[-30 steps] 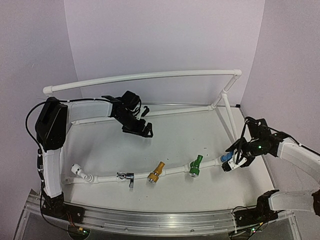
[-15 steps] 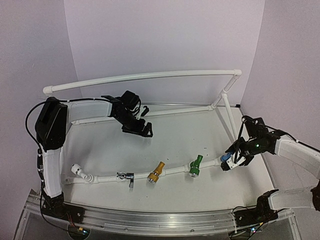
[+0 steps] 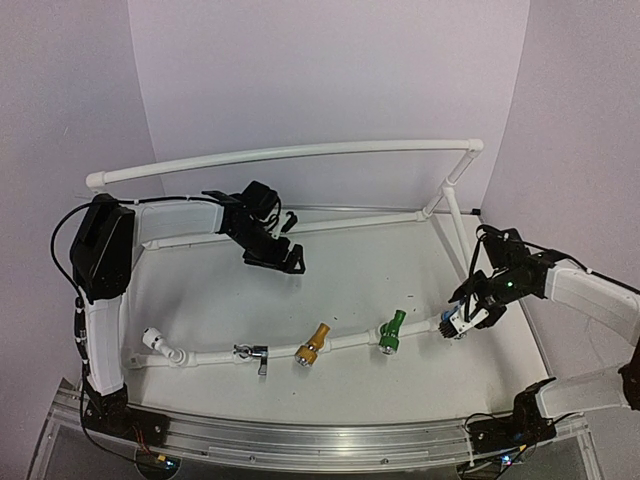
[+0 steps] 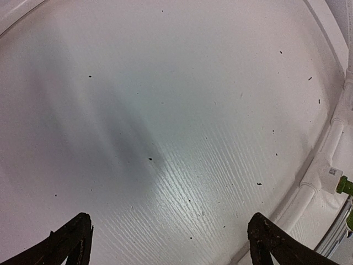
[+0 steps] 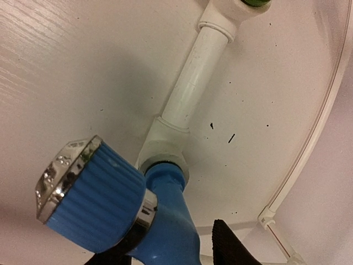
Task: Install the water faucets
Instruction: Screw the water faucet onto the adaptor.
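Pinching blue faucet [image 5: 94,199] in right gripper [image 3: 463,320], stem meeting the white fitting [image 5: 164,138] at the right end of the front pipe [image 3: 350,340]; keep stem square to socket, turn in gently, no levering. Leave left gripper [image 4: 168,229] parked at the back, spread wide on nothing. No bins or trays; only pipe sockets, with silver faucet [image 3: 255,353], yellow faucet [image 3: 314,345], green faucet [image 3: 391,335] plugged in.

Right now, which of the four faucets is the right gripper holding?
The blue faucet, at the right end of the pipe line, sits between the right gripper's fingers. The green faucet, yellow faucet and silver faucet further left are untouched.
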{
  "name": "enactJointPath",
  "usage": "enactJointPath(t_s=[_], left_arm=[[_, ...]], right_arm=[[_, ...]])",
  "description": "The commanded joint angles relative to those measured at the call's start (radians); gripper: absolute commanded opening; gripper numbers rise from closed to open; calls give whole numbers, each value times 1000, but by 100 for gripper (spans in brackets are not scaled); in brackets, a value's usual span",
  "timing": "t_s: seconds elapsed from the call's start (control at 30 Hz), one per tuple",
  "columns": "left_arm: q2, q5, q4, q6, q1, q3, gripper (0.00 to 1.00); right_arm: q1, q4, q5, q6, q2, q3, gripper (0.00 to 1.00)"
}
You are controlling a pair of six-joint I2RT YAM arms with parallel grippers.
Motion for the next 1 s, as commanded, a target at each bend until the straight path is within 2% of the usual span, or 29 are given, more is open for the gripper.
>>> enactJointPath(t_s=[0.0, 0.03, 0.1, 0.27, 0.47, 0.6, 0.77, 0.97], left_arm=[[-31, 9, 16, -13, 5, 7, 98], [-31, 9, 16, -12, 5, 8, 98], [-31, 9, 15, -11, 5, 9, 98], [-32, 6, 15, -12, 6, 7, 98], [-36, 10, 20, -18, 5, 0, 98], [-41, 8, 22, -19, 5, -7, 98], [-44, 8, 27, -22, 5, -12, 98], [-48, 5, 27, -20, 5, -14, 98]], right_arm=[[14, -32, 16, -105, -17, -11, 68], [15, -31, 11, -132, -35, -26, 78], [14, -30, -10, -205, -73, -49, 88], [15, -24, -45, -307, -136, -99, 93], [17, 20, -60, -376, -129, -128, 90], [26, 27, -79, -395, -105, -104, 82], [49, -13, -114, -418, -83, -56, 74], [73, -48, -112, -454, -67, -41, 70]])
